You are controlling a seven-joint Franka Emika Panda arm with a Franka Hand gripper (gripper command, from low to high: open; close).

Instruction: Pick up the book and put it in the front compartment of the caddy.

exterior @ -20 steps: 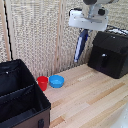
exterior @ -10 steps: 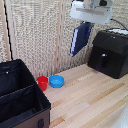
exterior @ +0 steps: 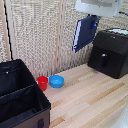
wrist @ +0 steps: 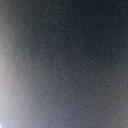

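Wrist view blurred to a dark grey-blue gradient, with nothing identifiable. In the exterior view, gripper (exterior: 93, 17) cut off by the top edge, fingers hidden where they meet the book (exterior: 84, 33), so grip state unreadable. Caddy (exterior: 21, 102) cropped at the exterior view's left and bottom edges. Black box (exterior: 110, 52) cropped at the exterior view's right edge.
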